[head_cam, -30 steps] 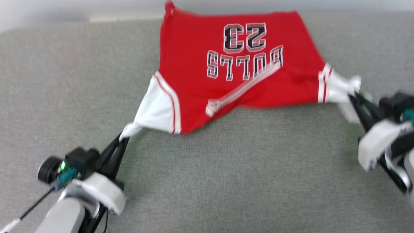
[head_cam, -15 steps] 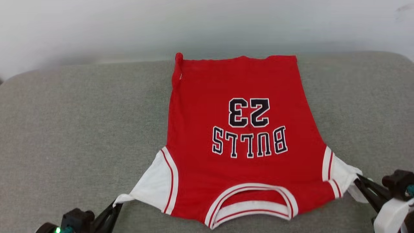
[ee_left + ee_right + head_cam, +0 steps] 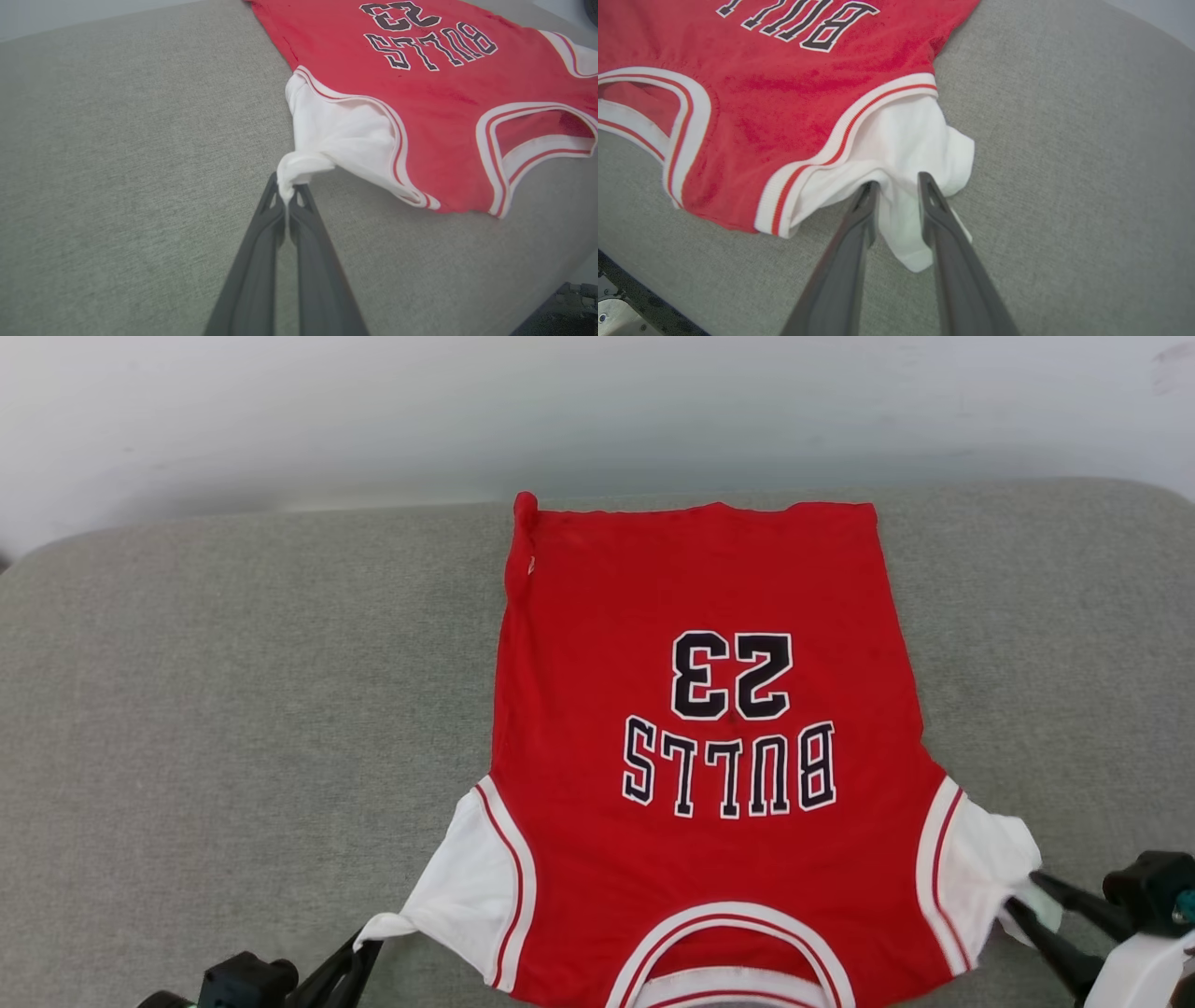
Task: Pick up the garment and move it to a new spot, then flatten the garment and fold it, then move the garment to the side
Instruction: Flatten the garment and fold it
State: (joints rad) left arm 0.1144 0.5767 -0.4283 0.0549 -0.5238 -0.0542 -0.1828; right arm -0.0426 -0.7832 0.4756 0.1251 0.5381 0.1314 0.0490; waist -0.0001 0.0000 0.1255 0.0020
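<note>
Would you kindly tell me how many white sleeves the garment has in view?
2 on the garment: the left sleeve has its tip pinched in the shut left gripper; the right sleeve lies between the right gripper's parted fingers.

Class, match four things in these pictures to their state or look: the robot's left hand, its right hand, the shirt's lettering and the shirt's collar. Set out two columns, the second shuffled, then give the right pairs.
Column one
1. left hand
2. right hand
3. lettering
4. collar

Column two
A. red-and-white striped trim, at the edge nearest the robot
B. fingers apart, white sleeve cloth between them
C. pinched shut on a white sleeve tip of the garment
D. black, outlined in white, upside down in the head view

Pairs: 1-C, 2-B, 3-D, 4-A
</note>
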